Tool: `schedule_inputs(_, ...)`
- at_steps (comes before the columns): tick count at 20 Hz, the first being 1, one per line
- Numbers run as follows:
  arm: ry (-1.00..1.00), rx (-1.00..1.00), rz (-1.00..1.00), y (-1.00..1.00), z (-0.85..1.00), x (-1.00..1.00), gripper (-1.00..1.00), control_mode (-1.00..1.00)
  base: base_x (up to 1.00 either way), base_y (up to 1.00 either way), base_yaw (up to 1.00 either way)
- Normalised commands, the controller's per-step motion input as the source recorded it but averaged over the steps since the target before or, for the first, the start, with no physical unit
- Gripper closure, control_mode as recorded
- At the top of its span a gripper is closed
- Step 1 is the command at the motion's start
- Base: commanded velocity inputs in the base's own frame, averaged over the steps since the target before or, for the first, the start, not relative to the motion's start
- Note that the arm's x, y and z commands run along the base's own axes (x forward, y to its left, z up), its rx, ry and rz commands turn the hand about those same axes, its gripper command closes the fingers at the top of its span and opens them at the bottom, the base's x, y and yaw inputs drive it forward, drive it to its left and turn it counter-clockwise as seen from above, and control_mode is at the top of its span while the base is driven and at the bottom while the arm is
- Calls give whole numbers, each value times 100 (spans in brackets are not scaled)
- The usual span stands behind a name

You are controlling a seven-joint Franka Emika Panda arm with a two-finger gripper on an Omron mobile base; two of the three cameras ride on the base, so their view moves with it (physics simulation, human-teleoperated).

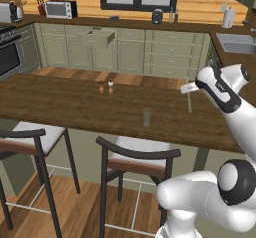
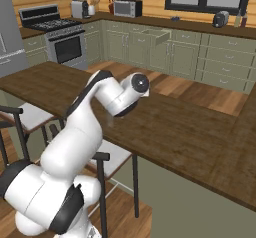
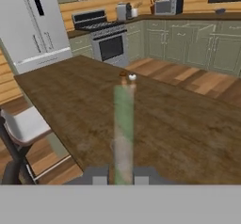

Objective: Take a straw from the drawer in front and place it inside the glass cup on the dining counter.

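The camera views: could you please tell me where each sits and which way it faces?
Left base view: behind the arm, left side, facing forward over the dining counter and glass cup; arm lower right.
Right base view: behind, right side, same counter; arm lower left.
Hand view: on the hand, looking along the straw in the gripper toward the shakers.
Shared by base views: the open drawer.

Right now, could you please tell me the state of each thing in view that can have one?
Gripper: shut on the straw.
Straw: held upright over the dining counter, not yet in the glass cup.
Glass cup: upright, empty.
Drawer: pulled open.
Shakers: upright, side by side.
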Motion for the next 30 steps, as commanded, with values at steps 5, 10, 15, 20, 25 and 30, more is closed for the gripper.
schedule_inputs(5,-1,0,3,21,-7,34,100,-100,0,0,0)
schedule_inputs(10,-4,0,0,40,-10,45,100,-100,0,0,0)
schedule_inputs(15,-10,-2,1,39,-22,21,100,-100,0,0,0)
schedule_inputs(20,0,-2,7,17,-22,-1,100,-100,0,0,0)
schedule_inputs(25,-2,0,10,17,-29,20,100,-100,0,0,0)
schedule_inputs(30,0,0,16,16,-17,35,100,-100,0,0,0)
